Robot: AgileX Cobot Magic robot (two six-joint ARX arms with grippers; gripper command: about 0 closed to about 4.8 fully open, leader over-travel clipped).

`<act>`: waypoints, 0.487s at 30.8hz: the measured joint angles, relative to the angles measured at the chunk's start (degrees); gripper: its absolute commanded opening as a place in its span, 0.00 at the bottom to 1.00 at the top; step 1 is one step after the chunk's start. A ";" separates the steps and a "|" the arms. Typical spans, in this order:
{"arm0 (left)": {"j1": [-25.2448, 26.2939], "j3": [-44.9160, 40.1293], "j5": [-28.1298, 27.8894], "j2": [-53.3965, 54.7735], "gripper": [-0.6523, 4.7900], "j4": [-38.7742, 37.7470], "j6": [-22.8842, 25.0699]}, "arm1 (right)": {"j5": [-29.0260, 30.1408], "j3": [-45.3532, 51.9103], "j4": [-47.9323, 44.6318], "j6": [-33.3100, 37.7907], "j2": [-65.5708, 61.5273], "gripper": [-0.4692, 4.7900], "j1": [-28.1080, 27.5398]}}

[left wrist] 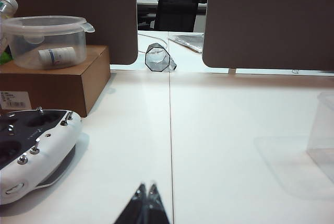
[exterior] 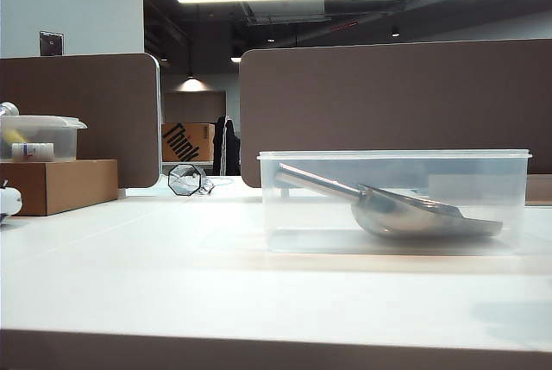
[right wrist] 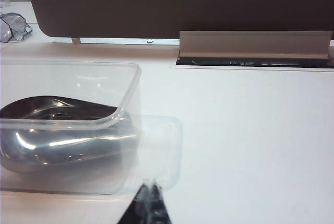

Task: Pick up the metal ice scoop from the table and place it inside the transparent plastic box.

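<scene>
Metal ice scoop (exterior: 405,208) in transparent plastic box (exterior: 394,201) | right pincer (right wrist: 150,188) closed, beside | left pincer (left wrist: 146,190) closed, seemingly apart

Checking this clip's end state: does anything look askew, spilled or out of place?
Only a clear glass lying on its side at the table's far edge. The metal ice scoop rests inside the transparent plastic box; left gripper and right gripper are shut and empty.

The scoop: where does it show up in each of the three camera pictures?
Exterior: scoop lies inside the box, right of centre.
Left wrist: scoop not visible; only the box's corner.
Right wrist: its bowl inside the box.
Shared landmark: the box.
</scene>
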State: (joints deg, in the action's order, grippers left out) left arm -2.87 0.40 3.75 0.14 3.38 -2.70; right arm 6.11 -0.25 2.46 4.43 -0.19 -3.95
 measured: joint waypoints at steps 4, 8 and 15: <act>0.00 0.00 0.00 0.00 0.11 0.00 0.50 | 0.00 0.00 0.00 0.00 0.00 0.09 0.00; 0.00 0.00 0.00 0.00 0.11 0.02 0.50 | 0.00 0.00 0.00 0.00 0.00 0.09 0.00; 0.00 0.00 -0.02 0.00 0.11 0.00 1.64 | 0.02 0.00 0.00 0.00 0.00 0.09 0.00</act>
State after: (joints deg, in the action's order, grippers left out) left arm -2.87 0.40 3.73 0.14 3.38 -1.06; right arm 6.13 -0.25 2.46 4.43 -0.19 -3.95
